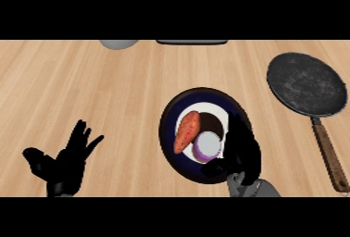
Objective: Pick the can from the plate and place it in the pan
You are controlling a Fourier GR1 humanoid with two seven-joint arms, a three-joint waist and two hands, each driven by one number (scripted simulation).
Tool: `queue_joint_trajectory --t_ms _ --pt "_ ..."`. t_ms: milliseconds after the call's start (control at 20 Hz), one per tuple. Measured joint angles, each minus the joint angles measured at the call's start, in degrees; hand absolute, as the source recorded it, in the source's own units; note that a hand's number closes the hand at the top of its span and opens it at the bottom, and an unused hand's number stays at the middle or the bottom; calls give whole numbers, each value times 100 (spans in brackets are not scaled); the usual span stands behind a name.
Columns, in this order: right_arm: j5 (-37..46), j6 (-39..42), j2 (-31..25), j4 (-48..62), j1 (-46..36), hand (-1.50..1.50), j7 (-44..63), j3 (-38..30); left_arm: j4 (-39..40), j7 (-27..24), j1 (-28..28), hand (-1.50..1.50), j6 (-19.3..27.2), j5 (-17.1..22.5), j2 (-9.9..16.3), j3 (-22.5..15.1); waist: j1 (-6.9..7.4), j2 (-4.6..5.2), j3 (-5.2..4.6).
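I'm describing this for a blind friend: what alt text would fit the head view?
The robot's right hand reaches beside a purple-rimmed can lying next to a sweet potato on a dark plate on a wooden counter. A black pan sits empty at far right; the open left hand rests lower left.

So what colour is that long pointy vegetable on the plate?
Orange-red: the long sweet potato lies on the dark round plate, best seen in the head view.

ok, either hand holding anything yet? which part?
Nothing held. The right hand is beside the can on the plate, fingers not yet round it. The left hand rests open.
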Motion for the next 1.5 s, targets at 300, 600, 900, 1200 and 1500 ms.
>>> queue_joint_trajectory --t_ms 300,600,900,1200,1500 --pt "-365 429 73 -229 -128 -150 243 64 185 -132 -77 0 -121 69 0 123 -20 -16 21" --pt "-273 391 90 -163 -286 -150 306 184 324 -256 -155 0 -172 51 -37 192 -7 -18 37" --pt "-4 346 99 -4 -254 -150 260 241 345 -262 -183 0 -195 27 -74 204 -10 -20 42" --pt "-16 233 113 382 -139 150 -35 161 307 -281 -159 0 -197 -11 -136 197 0 -16 40" --pt "265 91 109 637 -246 150 -357 339 377 -348 -175 0 -297 -30 -152 260 -3 -30 39"
